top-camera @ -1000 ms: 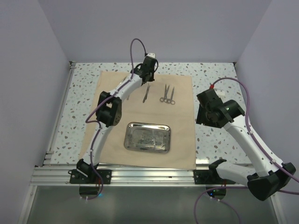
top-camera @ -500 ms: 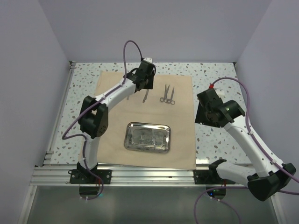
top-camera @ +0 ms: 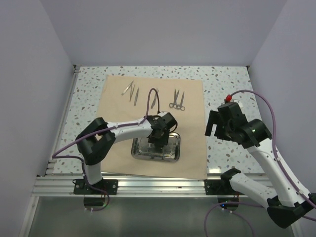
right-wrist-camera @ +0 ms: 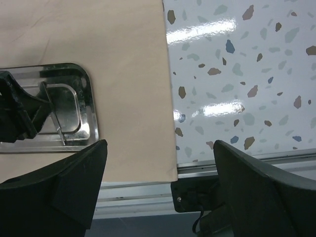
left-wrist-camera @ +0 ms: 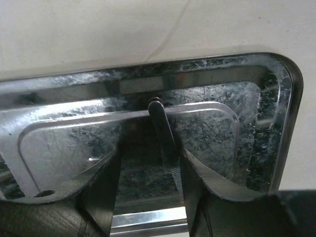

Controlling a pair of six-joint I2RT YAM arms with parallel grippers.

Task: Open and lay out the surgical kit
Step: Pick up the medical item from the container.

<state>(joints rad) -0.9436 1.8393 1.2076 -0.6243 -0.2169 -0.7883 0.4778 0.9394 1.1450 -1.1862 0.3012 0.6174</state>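
The beige cloth wrap (top-camera: 190,128) lies spread flat on the table. The steel tray (top-camera: 174,151) rests on its near half. My left gripper (top-camera: 159,134) is down inside the tray (left-wrist-camera: 276,98), open, its jaws either side of a thin metal instrument (left-wrist-camera: 160,126) lying on the tray floor. On the cloth's far part lie four thin tools, tweezers among them, and two scissors (top-camera: 177,100). My right gripper (top-camera: 213,129) hangs wide open over the cloth's right edge (right-wrist-camera: 148,89), holding nothing. In the right wrist view the tray (right-wrist-camera: 86,84) is at the left.
Speckled tabletop (top-camera: 222,89) shows around the cloth, widest on the right (right-wrist-camera: 237,74). An aluminium rail (top-camera: 158,185) runs along the near edge (right-wrist-camera: 148,197). Walls close in the left, far and right sides.
My left arm has swung back from the far part of the cloth to the tray and its jaws have opened. My right gripper has opened wider and shifted slightly nearer.
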